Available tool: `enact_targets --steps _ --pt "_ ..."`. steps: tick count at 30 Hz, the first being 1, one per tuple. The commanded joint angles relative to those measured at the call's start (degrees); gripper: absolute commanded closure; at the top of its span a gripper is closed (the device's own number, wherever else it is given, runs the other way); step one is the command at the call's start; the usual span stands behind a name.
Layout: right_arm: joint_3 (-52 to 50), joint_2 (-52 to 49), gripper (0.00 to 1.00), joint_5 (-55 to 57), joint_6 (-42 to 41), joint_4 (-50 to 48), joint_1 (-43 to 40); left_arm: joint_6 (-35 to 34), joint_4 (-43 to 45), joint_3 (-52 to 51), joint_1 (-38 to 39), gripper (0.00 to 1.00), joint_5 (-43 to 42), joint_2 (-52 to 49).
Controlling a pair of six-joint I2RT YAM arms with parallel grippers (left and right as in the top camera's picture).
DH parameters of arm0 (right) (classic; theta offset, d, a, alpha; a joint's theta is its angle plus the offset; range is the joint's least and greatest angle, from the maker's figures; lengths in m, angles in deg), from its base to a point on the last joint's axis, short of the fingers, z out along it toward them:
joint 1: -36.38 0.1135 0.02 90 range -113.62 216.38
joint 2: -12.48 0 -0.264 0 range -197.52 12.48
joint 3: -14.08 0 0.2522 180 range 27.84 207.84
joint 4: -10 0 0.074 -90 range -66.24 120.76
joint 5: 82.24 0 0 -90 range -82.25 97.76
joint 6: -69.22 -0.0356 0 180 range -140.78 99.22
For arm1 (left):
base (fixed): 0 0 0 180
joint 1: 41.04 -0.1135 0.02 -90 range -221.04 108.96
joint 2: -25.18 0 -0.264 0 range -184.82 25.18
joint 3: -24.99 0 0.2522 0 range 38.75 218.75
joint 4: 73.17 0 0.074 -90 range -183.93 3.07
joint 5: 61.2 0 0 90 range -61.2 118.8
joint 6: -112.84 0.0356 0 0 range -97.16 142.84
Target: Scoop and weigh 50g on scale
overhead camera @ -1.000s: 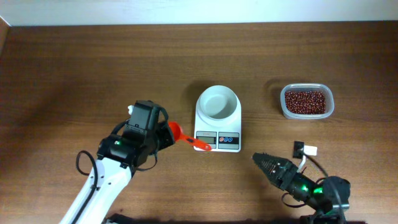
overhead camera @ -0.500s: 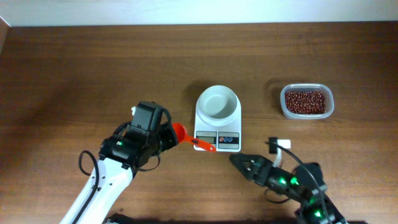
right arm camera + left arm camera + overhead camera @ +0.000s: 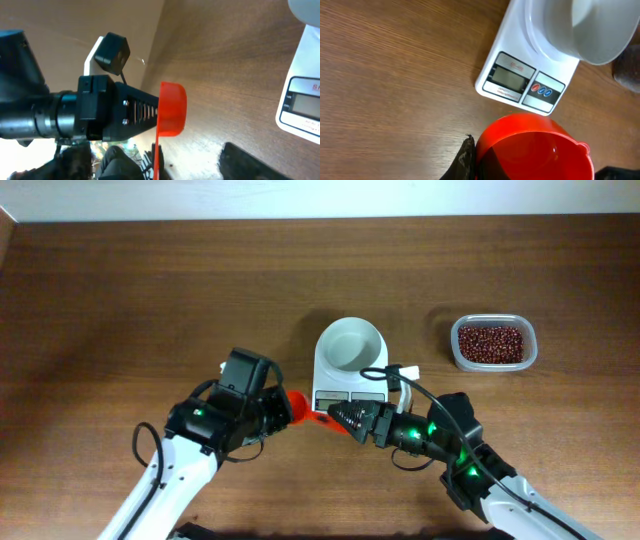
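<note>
The small white digital kitchen scale (image 3: 350, 395) stands mid-table, a round white bowl (image 3: 351, 345) on its top and its display panel facing the arms. The dark red-brown beans (image 3: 491, 340) lie heaped in a clear rectangular plastic tub (image 3: 453, 345) to the right of the scale, well apart from both grippers.

Just off the scale's front left corner, the left gripper (image 3: 280, 410) is clenched on the cup end of an orange-red plastic measuring scoop (image 3: 295, 406), whose handle points towards the scale's front edge. The right gripper (image 3: 335, 418) reaches in along that front edge, its tip at the handle and over the near rim of the panel.

From overhead the right jaws read as one dark wedge, and their spread cannot be told. The right wrist view settles it: one dark finger (image 3: 250, 160) shows at the lower right, another dark mass at the lower left, and the thin handle runs down between them, so the jaws stand apart. Whether either finger touches the handle cannot be told. The same view shows the left gripper's black fingers (image 3: 135, 112) pressed on the cup from the side.

The left wrist view looks down into the cup (image 3: 535, 145), bare red plastic inside, with the grey display and the blue and red buttons (image 3: 541, 90) just beyond it on the brown wooden table (image 3: 395, 75).
</note>
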Motion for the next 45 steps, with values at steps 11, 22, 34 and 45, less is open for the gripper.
enact_targets --steps 11,22,34,45 --pt "0.87 -0.94 0.51 1.42 0.83 1.75 6.29 -6.08 0.17 0.15 4.70 1.00 0.81 -3.69" --pt "0.87 -0.94 0.63 3.39 0.83 3.21 6.29 -6.01 -1.33 0.15 4.72 1.00 -1.62 -3.69" --pt "0.87 -0.94 0.84 3.56 0.83 3.21 6.29 -6.01 -1.99 0.15 4.70 1.00 -2.14 -3.69" --pt "0.87 -0.94 0.90 1.88 0.83 3.21 6.29 -5.75 -1.97 0.15 4.70 1.00 -1.25 -3.69"
